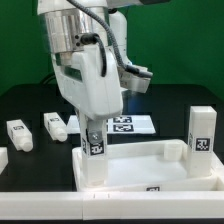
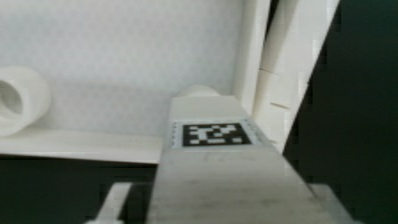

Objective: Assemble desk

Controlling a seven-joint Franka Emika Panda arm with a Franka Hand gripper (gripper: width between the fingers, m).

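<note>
The gripper (image 1: pixel 93 129) is down on a tagged leg (image 1: pixel 95 152) standing at the desk panel (image 1: pixel 140 170) corner on the exterior view's left; its fingers are opening. Only the exterior view shows two loose legs (image 1: pixel 18 133) on the table (image 1: pixel 30 100). Both views show a round socket (image 2: pixel 18 100).

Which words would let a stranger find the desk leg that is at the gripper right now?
Find the wide white desk panel in the foreground. At its corner on the exterior view's left, one leg stands upright right under the gripper. The other upright leg stands clear of the arm, and two loose legs lie flat on the black table.
</note>
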